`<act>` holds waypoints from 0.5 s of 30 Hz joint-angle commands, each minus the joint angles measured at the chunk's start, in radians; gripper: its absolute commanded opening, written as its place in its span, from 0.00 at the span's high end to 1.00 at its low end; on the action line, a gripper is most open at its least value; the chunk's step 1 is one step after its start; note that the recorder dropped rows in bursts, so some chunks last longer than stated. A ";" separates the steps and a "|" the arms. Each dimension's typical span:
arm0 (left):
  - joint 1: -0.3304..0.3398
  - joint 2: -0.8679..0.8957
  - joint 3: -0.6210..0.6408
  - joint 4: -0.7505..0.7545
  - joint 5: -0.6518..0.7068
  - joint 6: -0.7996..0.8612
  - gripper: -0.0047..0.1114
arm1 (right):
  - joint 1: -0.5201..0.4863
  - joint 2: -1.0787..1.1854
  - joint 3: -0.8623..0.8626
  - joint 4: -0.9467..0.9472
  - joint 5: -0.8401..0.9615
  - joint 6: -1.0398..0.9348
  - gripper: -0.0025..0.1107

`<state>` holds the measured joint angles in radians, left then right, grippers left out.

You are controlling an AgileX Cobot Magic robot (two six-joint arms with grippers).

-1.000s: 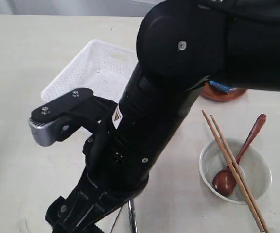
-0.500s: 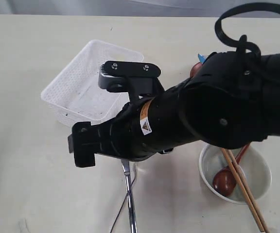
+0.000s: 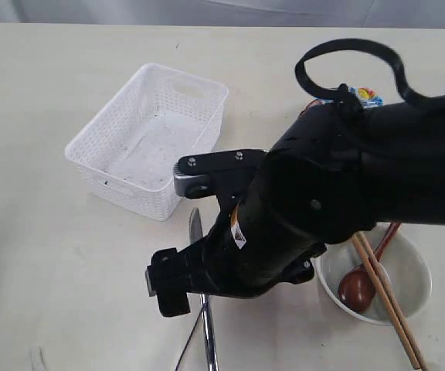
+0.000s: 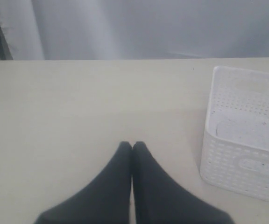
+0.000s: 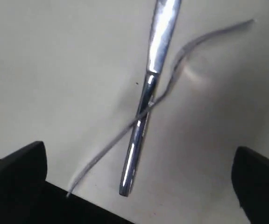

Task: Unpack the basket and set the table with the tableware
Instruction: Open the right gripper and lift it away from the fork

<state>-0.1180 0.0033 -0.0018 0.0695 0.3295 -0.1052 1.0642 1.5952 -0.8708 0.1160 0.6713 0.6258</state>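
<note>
Basket (image 3: 149,139): white lattice, upright, nothing seen inside. It sits on table (image 3: 45,255) toward far edge, left of ctr. Knife (image 5: 146,100) & fork (image 5: 99,161) lie crossed on bare tabletop, near basket's near corner on the side away from the far edge. Bowl (image 3: 412,267) is toward table's rt side; wooden spoon (image 3: 359,287) rests in it, chopsticks (image 3: 385,301) lie across its rim. R claw (image 5: 139,151) hangs over the knife/fork crossing, jaws spread wide, gripping nothing; no contact w/ cutlery seen. L claw (image 4: 132,145) is over bare table beside basket, fingertips pressed together, nothing btwn them.
</note>
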 commanded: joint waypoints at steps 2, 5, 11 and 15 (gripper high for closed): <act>-0.007 -0.003 0.002 0.004 -0.005 0.001 0.96 | 0.019 0.061 0.002 0.002 -0.018 -0.013 0.06; -0.007 -0.003 0.002 0.004 -0.005 0.001 0.96 | 0.023 0.099 0.000 0.002 -0.054 -0.013 0.06; -0.007 -0.003 0.002 0.004 -0.005 0.001 0.96 | 0.023 0.133 0.000 -0.008 -0.094 -0.001 0.06; -0.007 -0.003 0.002 0.004 -0.005 0.001 0.96 | 0.023 0.133 0.000 0.029 -0.091 0.008 0.06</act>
<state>-0.1180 0.0033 -0.0018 0.0695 0.3295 -0.1052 1.0868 1.7294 -0.8708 0.1252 0.5867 0.6294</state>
